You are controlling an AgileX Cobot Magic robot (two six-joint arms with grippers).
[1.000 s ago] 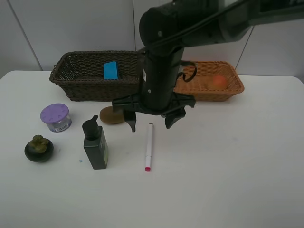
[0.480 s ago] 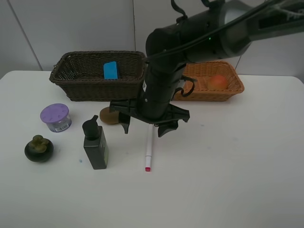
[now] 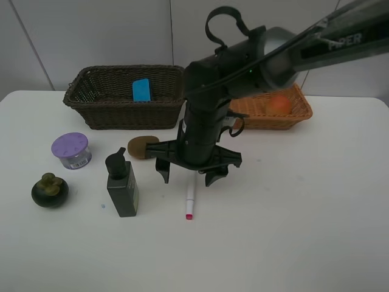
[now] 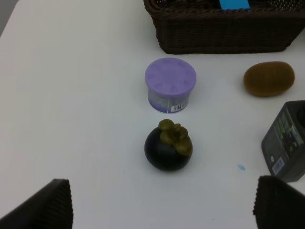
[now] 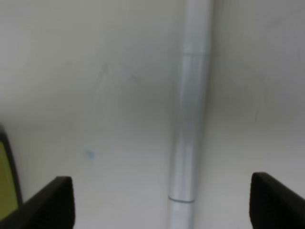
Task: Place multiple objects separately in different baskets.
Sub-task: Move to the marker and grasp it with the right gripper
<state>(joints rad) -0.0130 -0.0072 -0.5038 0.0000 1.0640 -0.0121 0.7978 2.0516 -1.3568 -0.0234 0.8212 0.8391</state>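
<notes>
Nearest: mangosteen (image 3: 50, 190) and pump bottle (image 3: 123, 185) stand on the desk (image 3: 292, 231) at left. The pen (image 3: 191, 196) lies flat mid-desk, red tip toward the camera. Right gripper (image 3: 188, 177) is low over the pen's far half, jaws spread wide on either side of the barrel, holding nothing. In the wrist view the barrel runs between the fingertips, roughly centred. Left gripper (image 4: 164, 205) is held high and short of the mangosteen, jaws fully apart and empty. Further back are the jar (image 3: 72, 150) and kiwi (image 3: 141, 147), both loose on the desk. Farthest: eraser (image 3: 141, 90) in the dark basket (image 3: 121, 114), orange fruit (image 3: 279, 103) in the tan basket (image 3: 285, 117). Green fruit not visible, likely behind the arm. Risks: the pen is thin and round, so closing too high misses it, going too low jams the tips into the desk, and uneven contact could roll it away. Versus a second ago: the right gripper has dropped from well above the pen to just over it, at the same jaw width. Items unmoved.
</notes>
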